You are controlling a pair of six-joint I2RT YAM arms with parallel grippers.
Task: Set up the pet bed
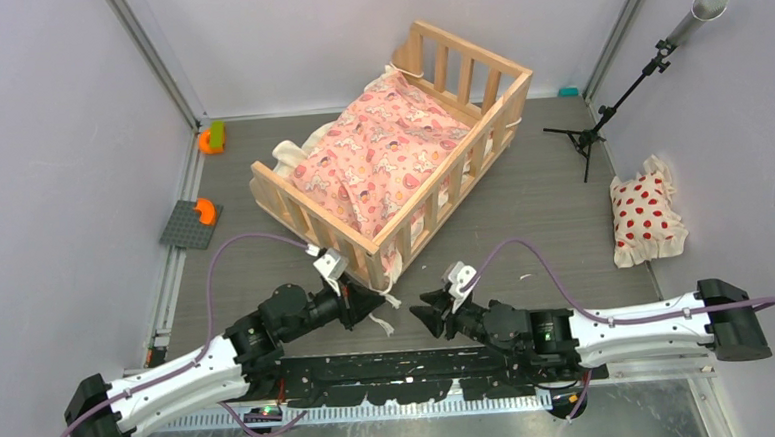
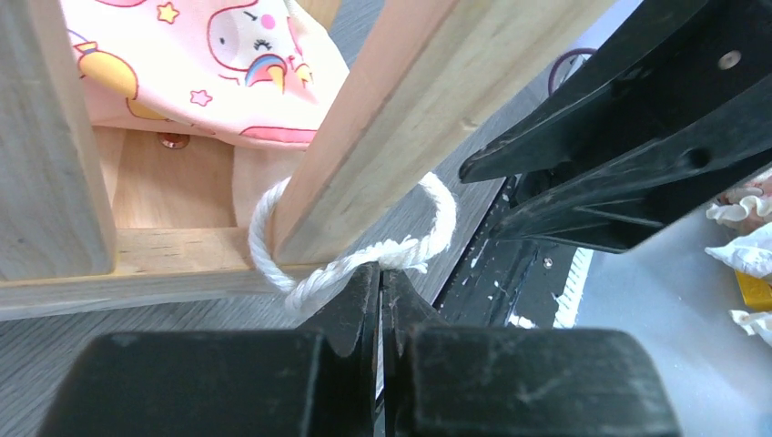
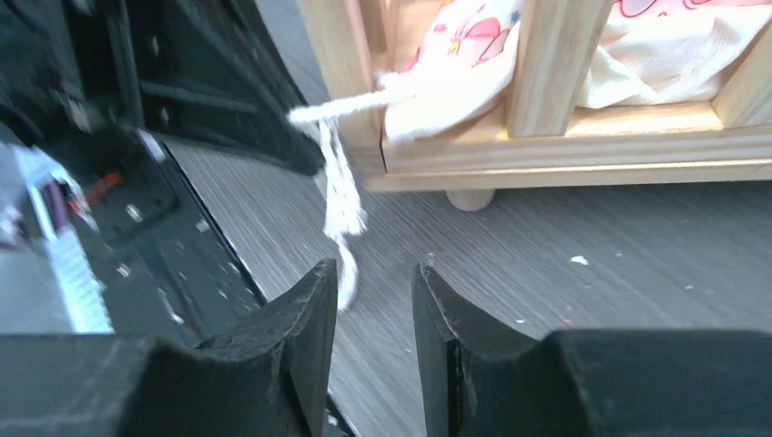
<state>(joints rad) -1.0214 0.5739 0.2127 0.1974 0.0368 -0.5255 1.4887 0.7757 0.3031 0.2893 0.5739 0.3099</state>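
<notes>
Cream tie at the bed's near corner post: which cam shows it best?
Left wrist: the tie loops around a pet bed post and is pinched in the shut left claw. Right wrist shows a blurred loose end hanging by the post. Top external shows tiny strands at the corner.

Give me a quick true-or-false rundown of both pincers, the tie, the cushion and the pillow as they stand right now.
1. The left pincer is shut on the cream tie looped round a post of the pet bed. True.
2. The right pincer grips a tie. False: its jaws stand apart with nothing between them, and the loose tie end hangs free just ahead.
3. The pink cushion lies inside the pet bed. True.
4. The dotted pillow sits in the pet bed. False: it lies on the table, off to the right and apart from the bed.
</notes>
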